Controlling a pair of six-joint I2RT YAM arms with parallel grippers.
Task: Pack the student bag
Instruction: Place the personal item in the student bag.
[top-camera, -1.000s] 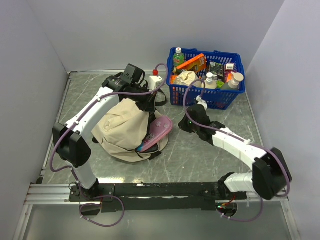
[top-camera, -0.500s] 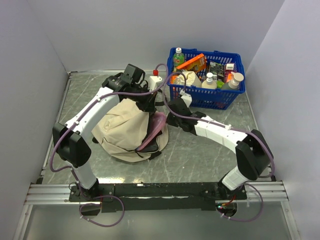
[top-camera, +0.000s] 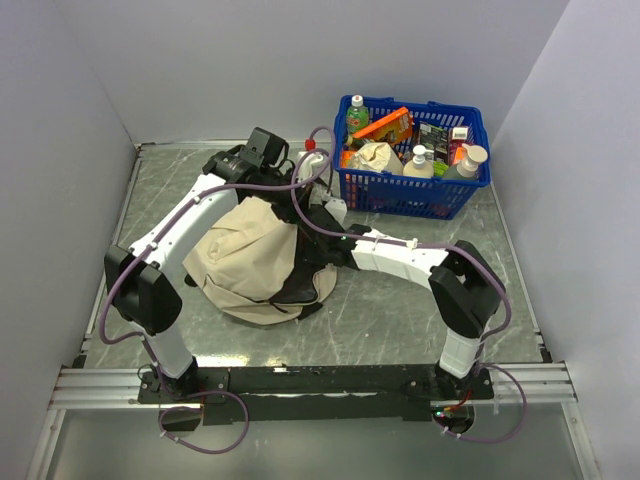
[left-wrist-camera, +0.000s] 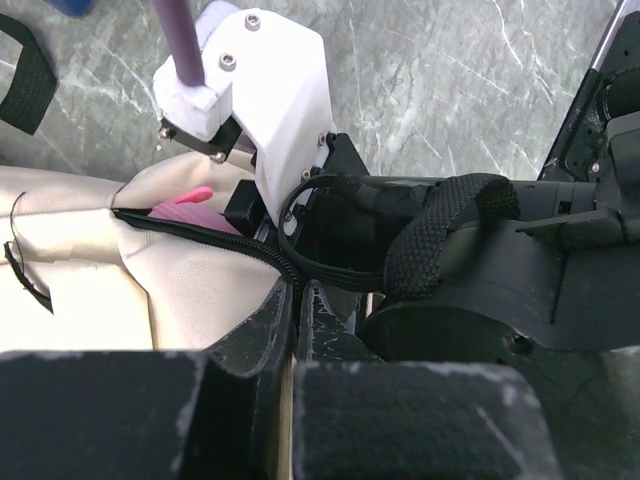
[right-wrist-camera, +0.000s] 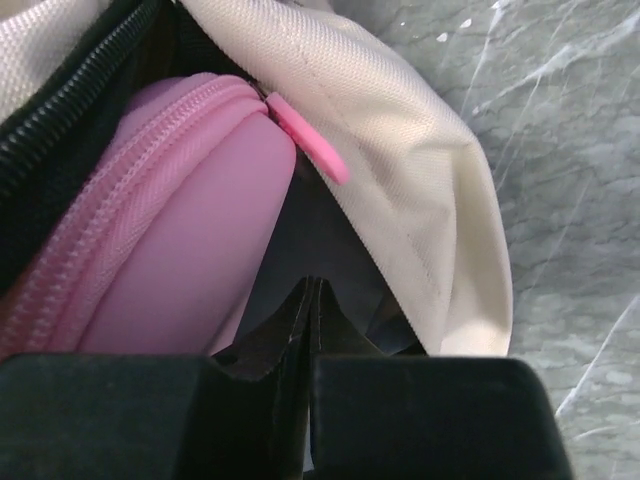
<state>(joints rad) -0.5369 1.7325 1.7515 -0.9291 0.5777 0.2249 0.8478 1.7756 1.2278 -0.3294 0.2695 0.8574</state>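
The beige student bag (top-camera: 245, 262) lies left of centre with its dark mouth facing right. My left gripper (left-wrist-camera: 296, 292) is shut on the bag's black zipper edge (left-wrist-camera: 215, 235) and holds it up. My right gripper (right-wrist-camera: 312, 285) is inside the mouth, jaws shut with nothing between them, its tips against the dark lining. A pink pencil case (right-wrist-camera: 170, 250) lies in the bag just left of those tips, under the beige flap (right-wrist-camera: 400, 150). From above, the right wrist (top-camera: 335, 212) sits at the bag's mouth, next to the left gripper (top-camera: 292, 212).
A blue basket (top-camera: 415, 195) full of bottles and packets stands at the back right. My left gripper's white camera mount shows behind the bag. A black strap (left-wrist-camera: 25, 70) lies on the marble table. Walls close in on three sides.
My right arm swung left from mid-table into the bag's mouth and its jaws closed. The pink pencil case went from lying across the bag's rim to inside the bag. The left arm stayed put.
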